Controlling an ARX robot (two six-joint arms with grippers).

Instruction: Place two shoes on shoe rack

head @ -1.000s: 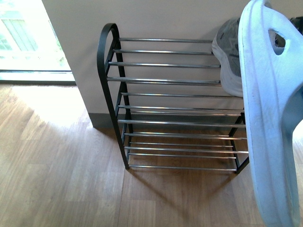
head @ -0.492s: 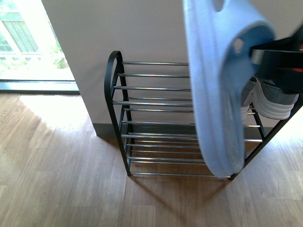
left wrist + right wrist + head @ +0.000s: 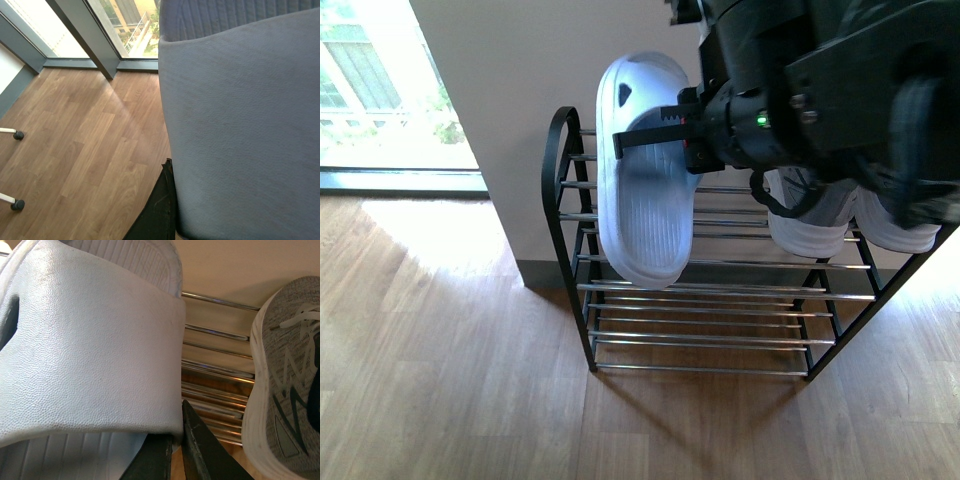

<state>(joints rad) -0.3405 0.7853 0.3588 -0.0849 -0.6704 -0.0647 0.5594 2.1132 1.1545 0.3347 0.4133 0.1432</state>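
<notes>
Black casing of the right arm (image 3: 840, 90) now fills the upper right of the front view, where a second ago the sandal (image 3: 645, 220) itself hung against the lens. It has since been carried outward. Half a second back it dangled across the middle of the rack (image 3: 740, 292). Now it hangs at the left end of the top tier, its lower end dropping in front of the bars below. The right hand (image 3: 625, 138) is clamped on its strap. We judge the carry nearly done and the setting-down the step in hand, though this view does not tell us whether the sandal touches the bars yet. Behind the arm, the sneakers (image 3: 810, 225) sit at the right end of the same tier.

The right wrist view adds what the front view hides: the strap pinched between the two fingers, the top bars beyond it, and one sneaker beside the sandal but apart from it. The left wrist view shows none of this, only the other sandal, floor (image 3: 85, 165) and a window (image 3: 125, 20). One dark finger of the left hand (image 3: 157, 210) shows there, and that hand is clenched.
</notes>
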